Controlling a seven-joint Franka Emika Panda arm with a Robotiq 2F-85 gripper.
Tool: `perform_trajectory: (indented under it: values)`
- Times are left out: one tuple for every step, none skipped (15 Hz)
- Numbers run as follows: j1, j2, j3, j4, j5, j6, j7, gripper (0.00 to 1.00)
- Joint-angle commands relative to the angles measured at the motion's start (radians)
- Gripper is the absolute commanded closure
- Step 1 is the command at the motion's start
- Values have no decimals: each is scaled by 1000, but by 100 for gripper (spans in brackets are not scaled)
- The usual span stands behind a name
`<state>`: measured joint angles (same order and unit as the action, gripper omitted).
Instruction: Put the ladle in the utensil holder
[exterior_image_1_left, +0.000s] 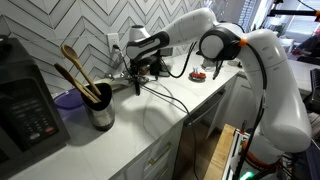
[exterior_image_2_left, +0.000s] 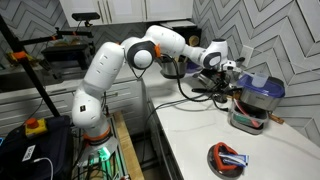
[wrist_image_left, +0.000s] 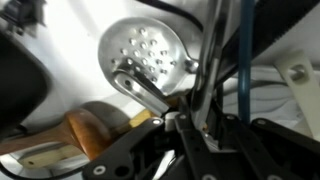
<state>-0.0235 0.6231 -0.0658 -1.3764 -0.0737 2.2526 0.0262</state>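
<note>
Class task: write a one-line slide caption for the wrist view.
Wrist view: the hand holds the ladle by its silver handle, perforated metal bowl facing the camera, a wooden spoon nearby.

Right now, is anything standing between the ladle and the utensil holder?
Other utensils lie between the ladle and the holder. And wooden spoons already stand in the holder and lean across part of its mouth.

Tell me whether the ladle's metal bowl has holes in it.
Yes, the wrist view shows the ladle's bowl dotted with small holes.
</note>
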Motion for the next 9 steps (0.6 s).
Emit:
perform_trajectory:
  values:
    - [5, -107, -15, -131, -43, -136, -19, 94]
    - [-5, -142, 2, -179, -31, -163, -56, 94]
    - [-5, -174, 5, -219, -30, -180, -67, 94]
    - [-6, -217, 10, -277, -27, -189, -85, 94]
    - [-4, -249, 8, -318, -33, -195, -85, 94]
    - [-2, -283, 6, -362, -37, -217, -85, 94]
    - [-4, -320, 6, -411, -38, -237, -90, 94]
    - [-5, -358, 5, -461, -40, -258, -91, 94]
    - [-3, -391, 0, -512, -49, -276, -79, 94]
